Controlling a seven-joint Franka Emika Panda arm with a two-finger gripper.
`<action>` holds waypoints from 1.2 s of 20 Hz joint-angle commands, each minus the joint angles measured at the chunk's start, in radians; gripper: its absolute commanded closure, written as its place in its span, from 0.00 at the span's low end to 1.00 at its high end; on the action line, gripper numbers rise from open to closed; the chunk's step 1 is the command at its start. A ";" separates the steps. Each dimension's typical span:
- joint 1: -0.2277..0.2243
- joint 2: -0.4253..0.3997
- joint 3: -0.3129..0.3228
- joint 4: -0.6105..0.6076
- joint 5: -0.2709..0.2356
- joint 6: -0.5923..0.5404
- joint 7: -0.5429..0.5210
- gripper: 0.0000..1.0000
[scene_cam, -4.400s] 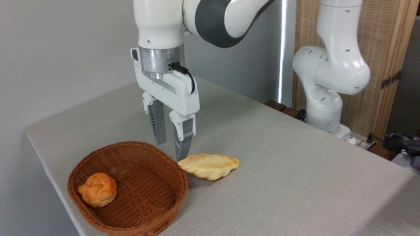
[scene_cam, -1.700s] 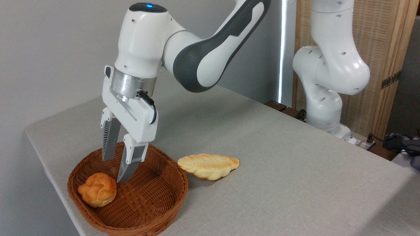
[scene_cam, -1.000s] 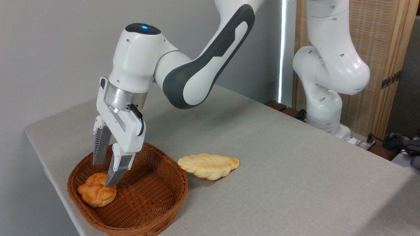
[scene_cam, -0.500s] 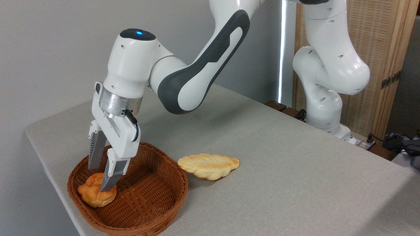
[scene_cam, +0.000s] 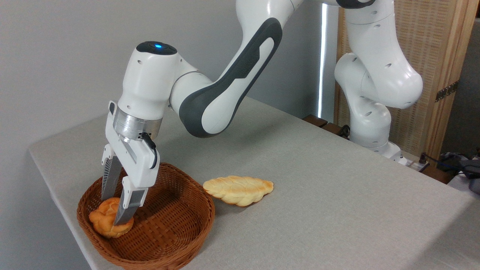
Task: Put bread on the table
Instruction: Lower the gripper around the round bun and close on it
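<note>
My gripper (scene_cam: 112,212) straddles the bread (scene_cam: 102,222) at the basket (scene_cam: 176,232)'s left side, jaws spread, nothing gripped. I fear an off-centre squeeze rolling it against the near-left wall.

You have one small round bun (scene_cam: 105,222), golden-orange with a knotted top, at 8 o'clock. You have one pale braided loaf (scene_cam: 238,189) at the centre. That makes two bread items. You have one brown wicker basket (scene_cam: 176,232) at 7 o'clock and one cloth-covered table (scene_cam: 318,195) under all of it. You have one white robot arm (scene_cam: 210,101) with one two-finger gripper (scene_cam: 112,212). One slatted wooden screen (scene_cam: 435,56) stands at 2 o'clock.
</note>
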 commanded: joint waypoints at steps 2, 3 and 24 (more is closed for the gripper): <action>0.000 0.026 0.000 0.015 0.025 0.018 0.008 0.00; 0.000 0.028 0.000 0.014 0.036 0.018 0.007 0.00; 0.000 0.031 0.002 0.015 0.110 0.018 0.005 0.66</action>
